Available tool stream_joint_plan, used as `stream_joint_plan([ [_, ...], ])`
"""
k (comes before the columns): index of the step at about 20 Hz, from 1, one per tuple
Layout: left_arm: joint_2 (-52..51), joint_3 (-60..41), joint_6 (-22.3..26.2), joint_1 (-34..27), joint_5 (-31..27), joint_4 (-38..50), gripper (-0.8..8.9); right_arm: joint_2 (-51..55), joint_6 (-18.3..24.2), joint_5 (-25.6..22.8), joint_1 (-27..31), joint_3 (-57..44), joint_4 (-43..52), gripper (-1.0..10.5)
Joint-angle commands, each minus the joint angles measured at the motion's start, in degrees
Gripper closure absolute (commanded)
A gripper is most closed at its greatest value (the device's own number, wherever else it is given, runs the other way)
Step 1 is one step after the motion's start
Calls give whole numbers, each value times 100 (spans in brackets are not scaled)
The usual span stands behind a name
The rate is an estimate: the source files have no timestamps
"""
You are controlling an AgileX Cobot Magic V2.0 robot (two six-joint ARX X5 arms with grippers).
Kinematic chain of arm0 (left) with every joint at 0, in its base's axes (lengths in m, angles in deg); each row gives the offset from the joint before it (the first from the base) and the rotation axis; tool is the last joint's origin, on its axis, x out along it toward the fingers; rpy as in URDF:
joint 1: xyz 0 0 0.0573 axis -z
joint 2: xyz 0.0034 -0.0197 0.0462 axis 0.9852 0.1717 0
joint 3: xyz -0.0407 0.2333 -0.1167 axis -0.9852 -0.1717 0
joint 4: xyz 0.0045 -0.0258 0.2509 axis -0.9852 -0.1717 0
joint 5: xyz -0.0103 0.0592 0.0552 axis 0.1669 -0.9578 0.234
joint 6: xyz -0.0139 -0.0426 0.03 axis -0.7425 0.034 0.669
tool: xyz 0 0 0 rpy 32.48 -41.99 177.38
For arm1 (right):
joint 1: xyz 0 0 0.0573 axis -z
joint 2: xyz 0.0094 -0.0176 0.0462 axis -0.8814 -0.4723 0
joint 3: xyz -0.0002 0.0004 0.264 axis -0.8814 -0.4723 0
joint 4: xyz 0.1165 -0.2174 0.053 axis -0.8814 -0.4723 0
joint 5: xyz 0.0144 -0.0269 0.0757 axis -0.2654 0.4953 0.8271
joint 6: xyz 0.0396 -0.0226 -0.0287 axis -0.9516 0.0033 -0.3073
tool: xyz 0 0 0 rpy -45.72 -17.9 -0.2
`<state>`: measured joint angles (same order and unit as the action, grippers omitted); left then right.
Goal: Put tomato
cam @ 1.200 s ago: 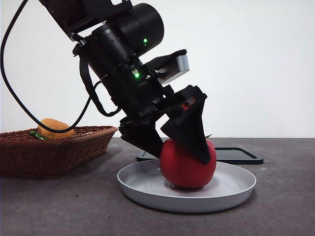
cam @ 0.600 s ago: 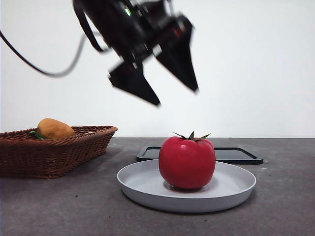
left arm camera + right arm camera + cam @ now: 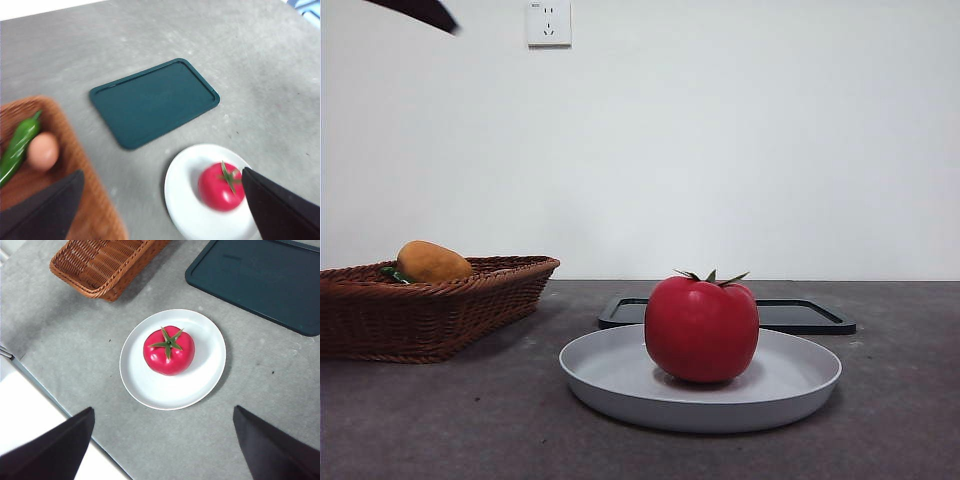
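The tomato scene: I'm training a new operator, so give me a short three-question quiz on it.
1. True or false: the tomato rests on the white plate with its green stem up.
2. Which holds the orange-brown fruit? A) the dark tray B) the wicker basket C) the white plate
3. Fill in: both the left tool and the right tool stand ____, and neither touches anything.

Key: 1 true. 2 B. 3 open.
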<state>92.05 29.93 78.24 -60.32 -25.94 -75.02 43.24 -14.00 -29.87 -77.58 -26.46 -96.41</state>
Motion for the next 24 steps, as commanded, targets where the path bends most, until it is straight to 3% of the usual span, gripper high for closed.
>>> stream_joint_plan([
  [1,-273,140,304,-306,240,-487,306,-48,-59,2,-28,120,66,504],
  [5,-632,140,522,-542,654,-1655,309,-48,-59,2,-28,122,98,504],
  [9,-710,140,754,-509,1462,-2778,314,-48,-59,4,-28,122,94,504],
  [11,-710,140,881,-470,1530,-3152,314,-48,-59,9,-28,122,94,504],
  [24,-752,140,911,-428,1530,-3152,314,-422,-168,46,-240,120,214,504],
])
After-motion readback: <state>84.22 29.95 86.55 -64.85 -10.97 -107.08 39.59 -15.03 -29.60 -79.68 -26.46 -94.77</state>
